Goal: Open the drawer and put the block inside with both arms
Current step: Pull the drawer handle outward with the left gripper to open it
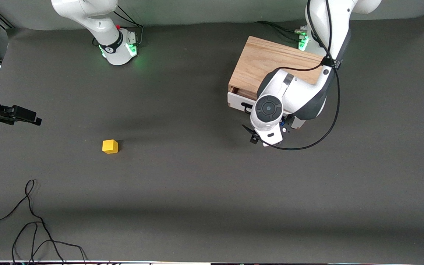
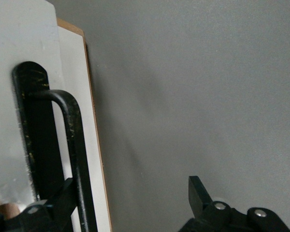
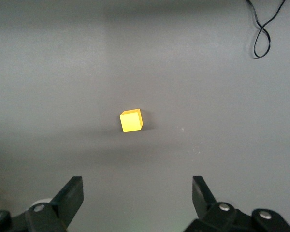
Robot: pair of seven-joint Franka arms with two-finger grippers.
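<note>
The drawer's white front (image 1: 237, 102) stands out a little from the light oak box (image 1: 267, 66), with a dark gap above it. The left arm's hand (image 1: 269, 121) hangs over the drawer front and hides most of the black handle (image 1: 247, 107). In the left wrist view, my left gripper (image 2: 133, 188) is open. One finger (image 2: 60, 195) sits by the handle bar (image 2: 77, 145) on the white front (image 2: 72, 63), and the other is over the mat. The yellow block (image 1: 110, 146) lies on the mat toward the right arm's end. My right gripper (image 3: 137, 188) is open and empty, high over the block (image 3: 131, 121).
A dark grey mat (image 1: 212, 191) covers the table. Loose black cables (image 1: 31, 224) lie near the front edge at the right arm's end. My black right gripper (image 1: 13, 114) reaches in over that end's edge. The oak box stands close to the left arm's base (image 1: 302, 40).
</note>
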